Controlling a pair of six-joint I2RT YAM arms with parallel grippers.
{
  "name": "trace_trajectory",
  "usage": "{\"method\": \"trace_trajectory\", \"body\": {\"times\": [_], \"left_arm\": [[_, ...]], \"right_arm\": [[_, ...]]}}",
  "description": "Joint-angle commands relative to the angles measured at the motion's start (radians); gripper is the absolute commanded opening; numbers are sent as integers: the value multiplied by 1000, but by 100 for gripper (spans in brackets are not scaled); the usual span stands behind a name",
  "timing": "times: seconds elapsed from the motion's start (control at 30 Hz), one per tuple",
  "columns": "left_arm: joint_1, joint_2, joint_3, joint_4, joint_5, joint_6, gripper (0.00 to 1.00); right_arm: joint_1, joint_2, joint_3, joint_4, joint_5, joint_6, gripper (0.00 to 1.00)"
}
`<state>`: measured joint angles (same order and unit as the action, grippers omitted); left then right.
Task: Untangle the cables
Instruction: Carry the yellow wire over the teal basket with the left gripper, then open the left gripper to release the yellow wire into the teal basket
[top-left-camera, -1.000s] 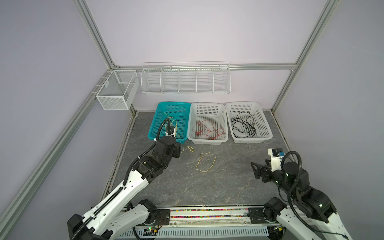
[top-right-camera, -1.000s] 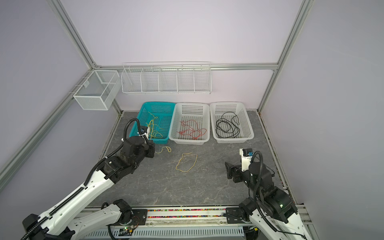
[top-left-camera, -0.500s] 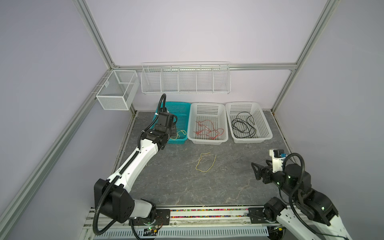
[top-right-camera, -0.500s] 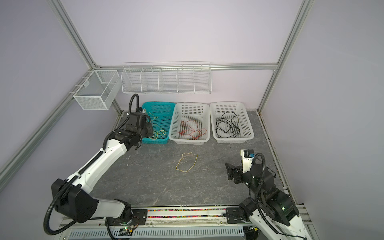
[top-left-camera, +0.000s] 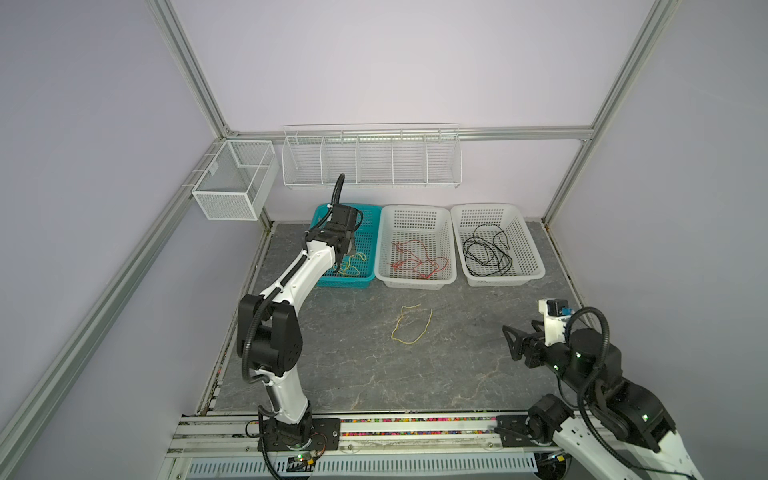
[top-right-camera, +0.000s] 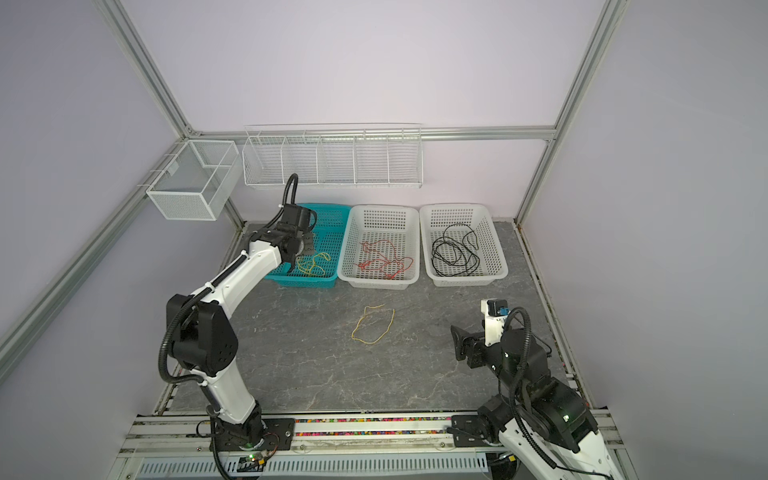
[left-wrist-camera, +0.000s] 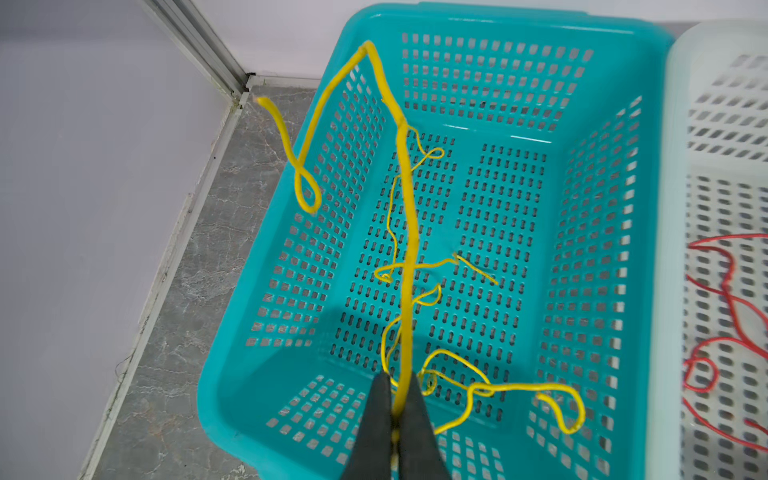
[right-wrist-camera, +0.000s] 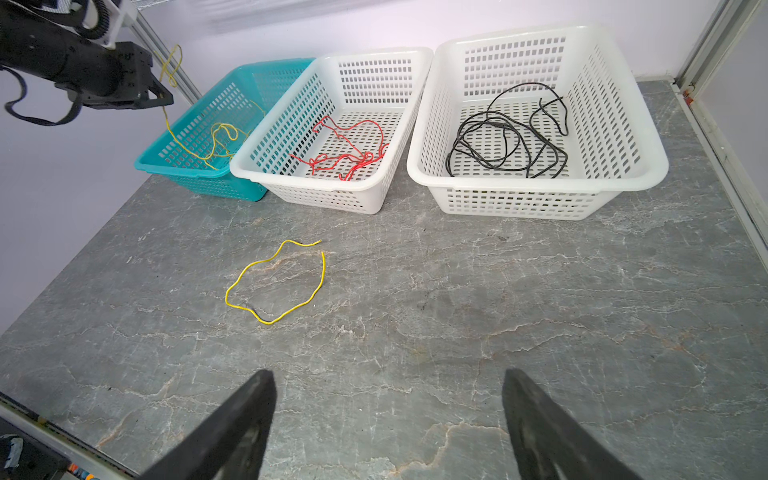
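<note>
Top views, left arm: the white-and-black left arm (top-left-camera: 303, 270) is stretched to the back, its wrist right over the teal perforated plastic basket (top-left-camera: 370, 226).
Top views, baskets: three stand rim to rim along the back of the grey marbled tabletop (top-left-camera: 457, 374): teal, then the middle white perforated basket (top-left-camera: 415, 212), then the right white perforated basket (top-left-camera: 486, 212).
Top views, cables: thin yellow cables (top-right-camera: 311, 262) lie in the teal basket, red cables (top-left-camera: 419, 262) are tangled in the middle one, and a black cable (top-left-camera: 482, 253) is coiled in the right one.
Top views, stray: a loose yellow cable (top-left-camera: 409, 343) lies flat in an open loop on the tabletop, in front of the middle basket and well apart from both arms.
Top views, right arm: the white-and-black right arm (top-left-camera: 582, 361) sits low at the near right.
Left wrist, left fingers (left-wrist-camera: 374, 415): pinched together on the held yellow cable (left-wrist-camera: 409, 232), which rises, folds over and curls into a small loop, its end free in the air. More yellow cables rest on the basket floor.
Right wrist, right fingers (right-wrist-camera: 237, 424): spread wide with nothing between them, over bare tabletop.
Right wrist, far side: a yellow curl pokes up above the left fingers, and a strand drops from them into the teal basket.
</note>
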<state>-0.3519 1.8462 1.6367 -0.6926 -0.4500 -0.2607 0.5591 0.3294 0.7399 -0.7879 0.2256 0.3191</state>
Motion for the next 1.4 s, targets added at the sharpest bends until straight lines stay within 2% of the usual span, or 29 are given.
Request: {"method": "trace_trajectory", "body": {"times": [0.0, 0.23, 0.37, 0.63, 0.87, 0.97, 1.1, 1.37], "left_arm": [[8, 49, 72, -88, -48, 17, 0], [7, 143, 140, -137, -39, 31, 0], [8, 152, 156, -150, -22, 28, 0], [7, 96, 161, -159, 25, 3, 31], [8, -22, 184, -245, 100, -110, 46], [6, -134, 88, -222, 184, -168, 52], [-9, -338, -169, -88, 348, -204, 58], [-145, -668, -610, 41, 419, -317, 64]], "right_arm": [[8, -16, -17, 35, 21, 12, 88], [8, -16, -19, 36, 24, 12, 88], [9, -16, -20, 38, 26, 11, 88], [9, -17, -20, 38, 27, 12, 88], [9, -24, -22, 38, 27, 11, 88], [9, -30, -23, 41, 27, 11, 88], [9, -36, -24, 42, 26, 12, 88], [9, -42, -25, 45, 18, 12, 88]]}}
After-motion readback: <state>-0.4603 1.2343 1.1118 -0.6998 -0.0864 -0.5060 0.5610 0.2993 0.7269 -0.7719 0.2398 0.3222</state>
